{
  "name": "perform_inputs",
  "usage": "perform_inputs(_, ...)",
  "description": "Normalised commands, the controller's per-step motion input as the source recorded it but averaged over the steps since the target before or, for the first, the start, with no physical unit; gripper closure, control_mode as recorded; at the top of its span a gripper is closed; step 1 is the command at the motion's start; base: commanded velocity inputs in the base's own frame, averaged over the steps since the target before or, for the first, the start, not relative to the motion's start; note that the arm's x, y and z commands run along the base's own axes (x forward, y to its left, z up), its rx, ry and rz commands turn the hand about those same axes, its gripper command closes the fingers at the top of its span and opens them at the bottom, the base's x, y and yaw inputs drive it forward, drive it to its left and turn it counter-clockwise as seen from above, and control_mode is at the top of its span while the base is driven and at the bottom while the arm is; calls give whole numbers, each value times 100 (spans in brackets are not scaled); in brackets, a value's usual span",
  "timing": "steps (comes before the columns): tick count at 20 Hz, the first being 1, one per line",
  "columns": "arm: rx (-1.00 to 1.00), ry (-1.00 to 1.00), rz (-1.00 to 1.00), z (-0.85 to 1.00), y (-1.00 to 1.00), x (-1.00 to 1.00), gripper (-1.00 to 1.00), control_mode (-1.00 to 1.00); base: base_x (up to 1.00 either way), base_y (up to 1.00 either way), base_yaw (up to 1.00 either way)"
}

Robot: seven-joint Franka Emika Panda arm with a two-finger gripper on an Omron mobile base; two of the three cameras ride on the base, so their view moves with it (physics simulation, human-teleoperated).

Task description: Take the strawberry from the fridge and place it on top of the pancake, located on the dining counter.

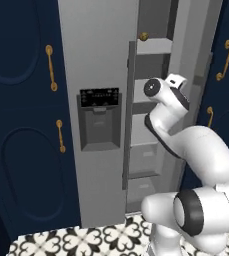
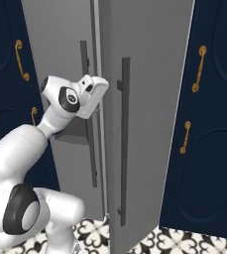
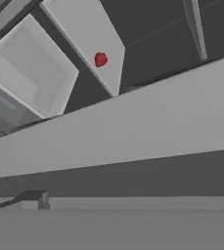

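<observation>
Claw: my claw (image 1: 178, 82) reaches into the fridge (image 1: 98, 60), jaws spread wide, gripping nothing.
Strawberries: one strawberry (image 3: 100, 59), at 12 o'clock in my hand view, lying on a pale shelf (image 3: 91, 34).
Berry axis: too small to tell which way it points.
Fridge doors: two, right one (image 2: 144, 99) swung open.
Brass handles: four per base view.

Strawberry (image 3: 100, 59) on a shelf (image 3: 91, 36) inside the fridge (image 1: 101, 65), between cabinets (image 1: 21, 125).

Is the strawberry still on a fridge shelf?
Yes, the hand view shows the strawberry lying on a pale shelf inside the fridge, apart from the gripper.
</observation>
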Motion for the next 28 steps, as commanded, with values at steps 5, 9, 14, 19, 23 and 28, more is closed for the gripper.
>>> perform_inputs(5, 0, 0, 0, 0, -100, -45, -100, -100, 0, 0, 0)
perform_inputs(9, 0, 0, -4, 0, -100, -38, -100, -100, 0, 0, 0)
perform_inputs(14, 3, 0, -11, 0, -100, -22, -100, -100, 0, 0, 0)
perform_inputs(19, 3, 0, -10, 0, -100, -12, -100, -100, 0, 0, 0)
perform_inputs(23, 2, 0, -9, 0, -100, -5, -100, -100, 0, 0, 0)
perform_inputs(28, 1, 0, -8, 0, -100, -6, -100, -100, 0, 0, 0)
